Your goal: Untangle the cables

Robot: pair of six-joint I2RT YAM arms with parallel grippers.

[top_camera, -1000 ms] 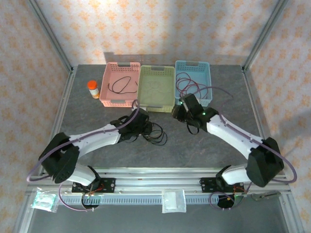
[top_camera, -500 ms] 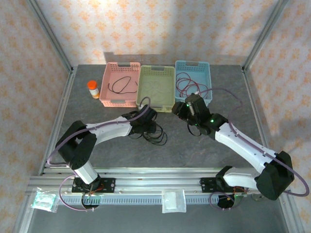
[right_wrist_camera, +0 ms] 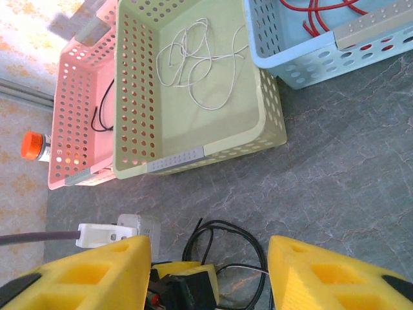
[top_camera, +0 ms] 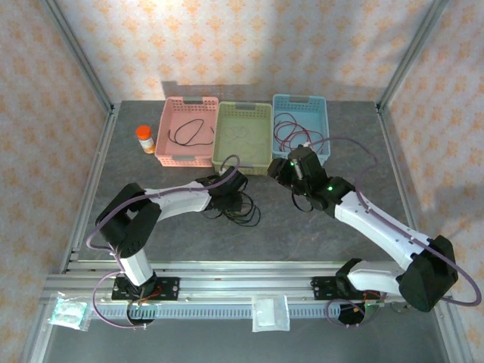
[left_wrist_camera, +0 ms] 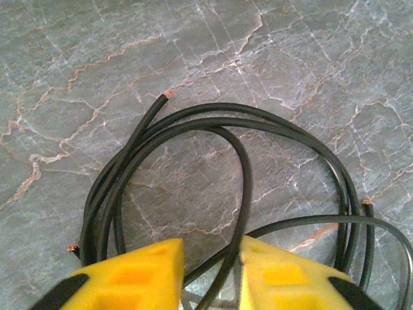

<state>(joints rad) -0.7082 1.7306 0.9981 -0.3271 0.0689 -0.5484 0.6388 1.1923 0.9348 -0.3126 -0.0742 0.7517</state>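
In the pink basket (top_camera: 186,159), one black cable loop (top_camera: 189,132); in the green basket (top_camera: 240,168), a white cable (right_wrist_camera: 193,64); in the blue basket (top_camera: 324,128), red cables (top_camera: 291,132). An orange-capped bottle (top_camera: 145,139) stands left of the pink one. Before the green basket a black cable tangle (top_camera: 246,212) lies on the worktop (top_camera: 302,234). Your left gripper (left_wrist_camera: 211,248) sits on it, fingers parted around one strand. Your right gripper (right_wrist_camera: 208,245) hangs spread wide near the tangle's right.

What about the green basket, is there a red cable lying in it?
No, the green basket holds a thin white cable; the red cables lie in the blue basket.
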